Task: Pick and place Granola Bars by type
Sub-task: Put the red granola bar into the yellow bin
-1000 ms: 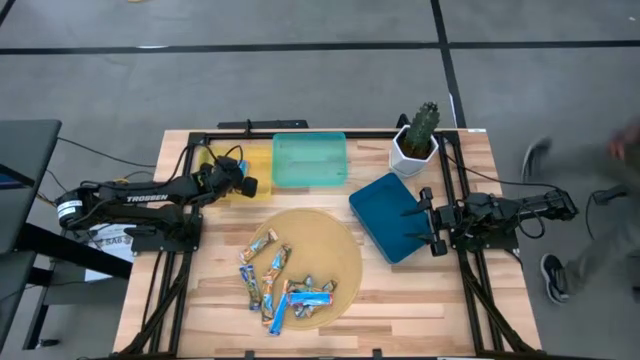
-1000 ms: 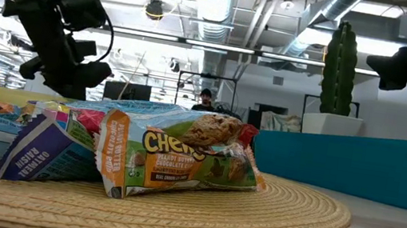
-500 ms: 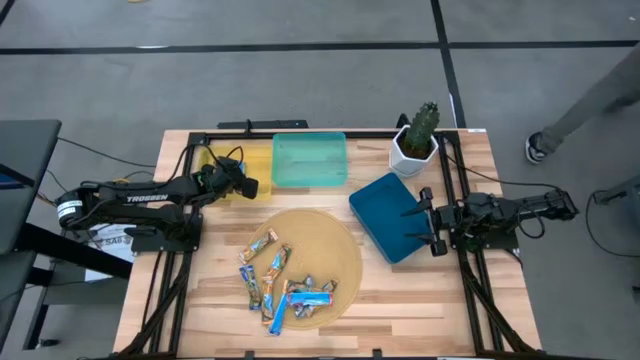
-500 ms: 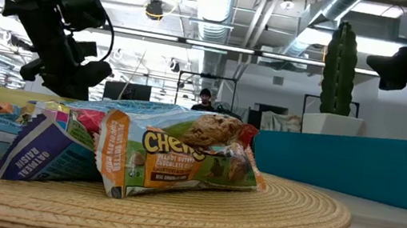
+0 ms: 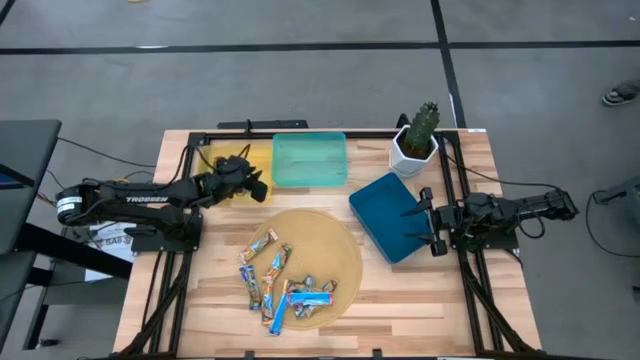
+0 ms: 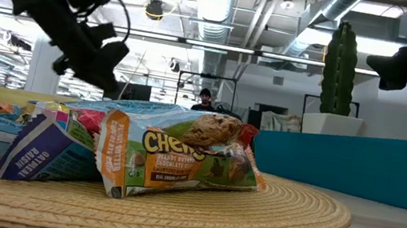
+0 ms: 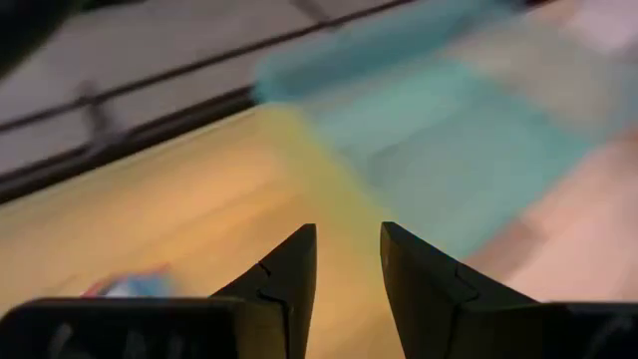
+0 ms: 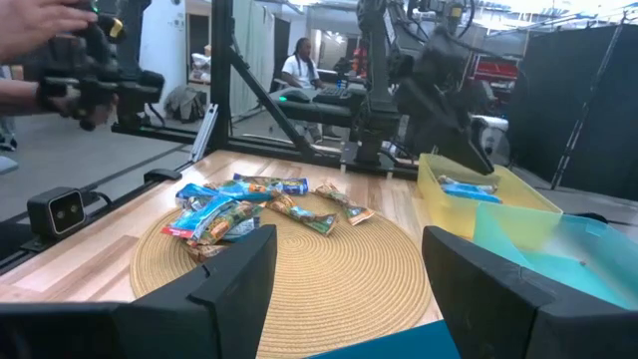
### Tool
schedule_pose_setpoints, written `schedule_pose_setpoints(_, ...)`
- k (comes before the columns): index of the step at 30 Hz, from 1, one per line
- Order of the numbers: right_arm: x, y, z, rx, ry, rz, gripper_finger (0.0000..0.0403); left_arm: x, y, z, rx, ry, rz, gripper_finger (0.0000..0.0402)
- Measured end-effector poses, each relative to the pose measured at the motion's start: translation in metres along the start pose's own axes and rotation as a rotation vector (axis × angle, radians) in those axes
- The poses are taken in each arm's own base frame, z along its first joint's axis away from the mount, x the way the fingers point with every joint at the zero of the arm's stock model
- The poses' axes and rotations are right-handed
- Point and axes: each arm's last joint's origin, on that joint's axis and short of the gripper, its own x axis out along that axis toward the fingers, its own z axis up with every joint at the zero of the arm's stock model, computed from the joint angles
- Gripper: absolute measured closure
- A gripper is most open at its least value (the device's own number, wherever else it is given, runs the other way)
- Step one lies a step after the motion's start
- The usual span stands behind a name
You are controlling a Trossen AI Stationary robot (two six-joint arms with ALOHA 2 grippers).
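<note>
Several granola bars (image 5: pixel 280 280) in blue, tan and silver wrappers lie heaped on a round woven mat (image 5: pixel 335 245); they show close up in the low view (image 6: pixel 173 154). Some bars lie in the yellow tray (image 5: pixel 256 158). My left gripper (image 5: pixel 262 189) is open and empty, above the gap between the yellow tray and the teal tray (image 5: pixel 310 160); its wrist view (image 7: pixel 347 234) is blurred. My right gripper (image 5: pixel 425 218) is partly open and empty above the dark blue tray (image 5: pixel 385 212), near its right edge.
A potted cactus (image 5: pixel 418 138) stands at the back right, behind the dark blue tray. Black frame rails (image 5: pixel 452 180) run along the table's sides. A person's hands (image 8: pixel 70 45) hold a controller beyond the table.
My left gripper has moved from over the yellow tray toward the table's right edge, toward the teal tray, and has risen a little. The bars on the mat have stayed where they were.
</note>
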Motion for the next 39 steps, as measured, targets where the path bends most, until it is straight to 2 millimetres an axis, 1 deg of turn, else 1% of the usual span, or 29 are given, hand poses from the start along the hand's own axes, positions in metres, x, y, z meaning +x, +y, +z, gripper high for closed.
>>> schedule_pose_setpoints(5, 0.000, 0.000, 0.000, 0.000, 0.000, 0.000, 0.0159, -0.009, -0.022, 0.007, 0.069, -0.104, -0.192, 0.0294)
schedule_pose_setpoints(10, 0.000, 0.000, 0.000, 0.000, 0.000, 0.000, 0.0159, -0.023, -0.045, 0.011, 0.196, -0.201, -0.451, 0.0294)
schedule_pose_setpoints(16, 0.000, 0.000, 0.000, 0.000, 0.000, 0.000, 0.0159, -0.041, -0.066, 0.007, 0.336, -0.259, -0.683, 0.0294)
schedule_pose_setpoints(18, 0.000, 0.000, 0.000, 0.000, 0.000, 0.000, 0.0159, -0.045, -0.069, 0.005, 0.356, -0.265, -0.714, 0.0294)
schedule_pose_setpoints(26, 0.000, 0.000, 0.000, 0.000, 0.000, 0.000, 0.0159, -0.049, -0.073, 0.002, 0.365, -0.256, -0.746, 0.0294)
schedule_pose_setpoints(32, 0.000, 0.000, 0.000, 0.000, 0.000, 0.000, 0.0159, -0.054, -0.081, -0.008, 0.402, -0.220, -0.791, 0.0294)
schedule_pose_setpoints(36, 0.000, 0.000, 0.000, 0.000, 0.000, 0.000, 0.0159, -0.054, -0.095, -0.014, 0.434, -0.163, -0.798, 0.0294)
schedule_pose_setpoints(39, 0.000, 0.000, 0.000, 0.000, 0.000, 0.000, 0.0159, -0.055, -0.111, -0.014, 0.469, -0.123, -0.816, 0.0294)
